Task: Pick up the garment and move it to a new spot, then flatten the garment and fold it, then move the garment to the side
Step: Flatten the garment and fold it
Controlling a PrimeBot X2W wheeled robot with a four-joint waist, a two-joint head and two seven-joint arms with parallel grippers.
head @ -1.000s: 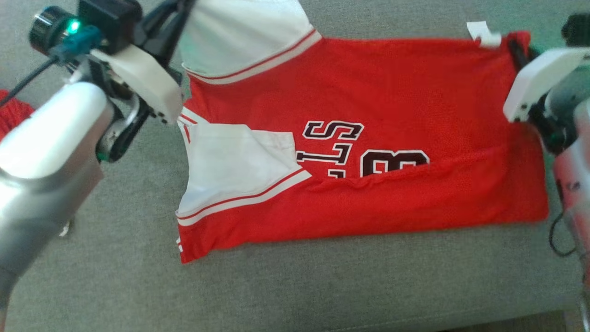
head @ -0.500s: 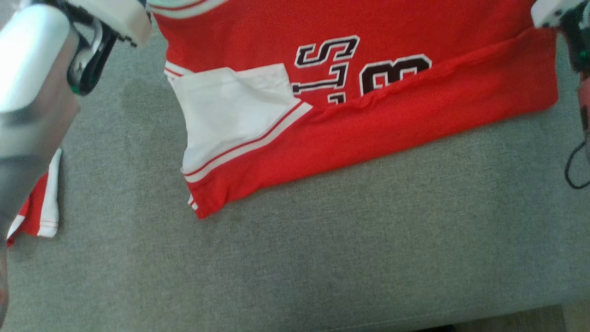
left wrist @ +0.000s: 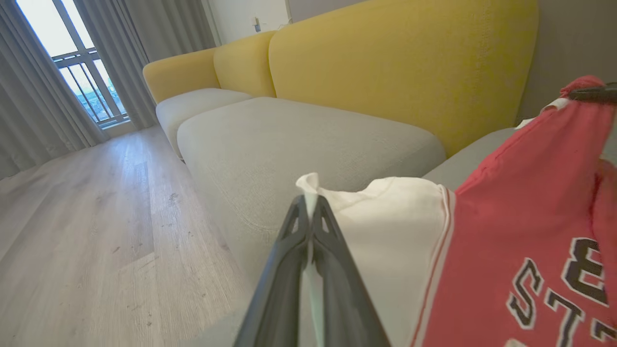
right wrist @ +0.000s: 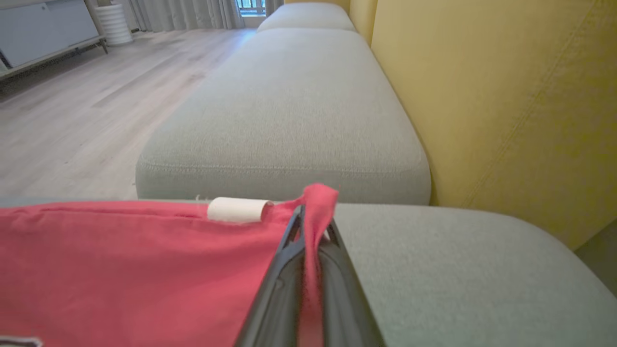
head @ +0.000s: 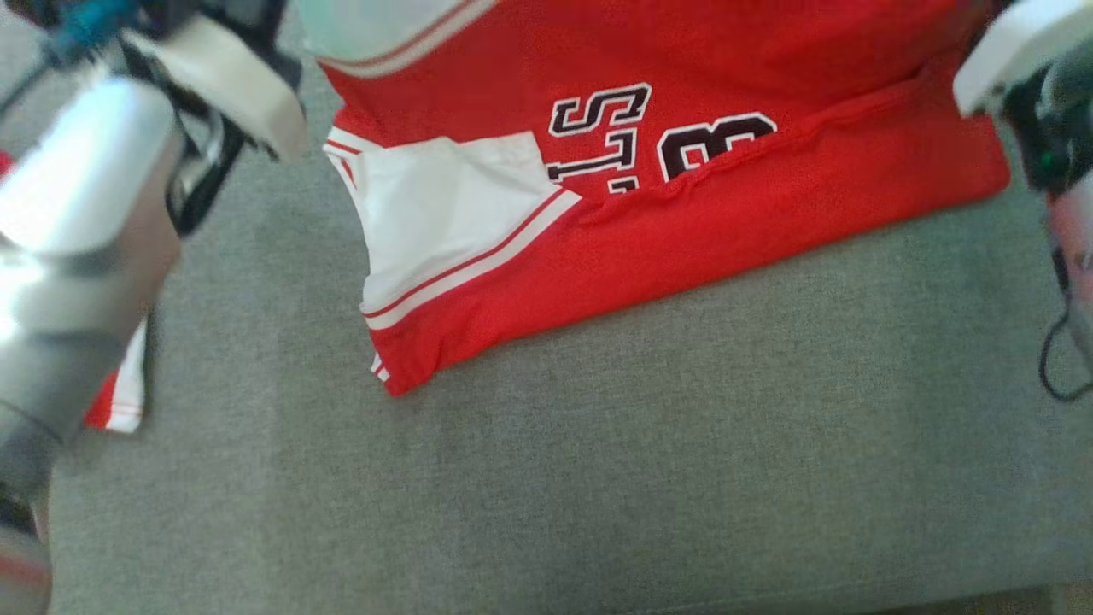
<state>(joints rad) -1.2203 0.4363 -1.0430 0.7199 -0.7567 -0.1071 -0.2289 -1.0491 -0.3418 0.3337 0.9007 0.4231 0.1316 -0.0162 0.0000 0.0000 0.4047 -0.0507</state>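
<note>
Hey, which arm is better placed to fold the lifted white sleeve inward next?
Left, probably: the left fingers are shut on that white sleeve itself. The right fingers are shut on a red corner of the jersey at the opposite end.

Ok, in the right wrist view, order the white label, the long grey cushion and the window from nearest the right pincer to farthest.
1. white label, just left of the right pincer.
2. long grey cushion, ahead.
3. window, far end, top.
</note>
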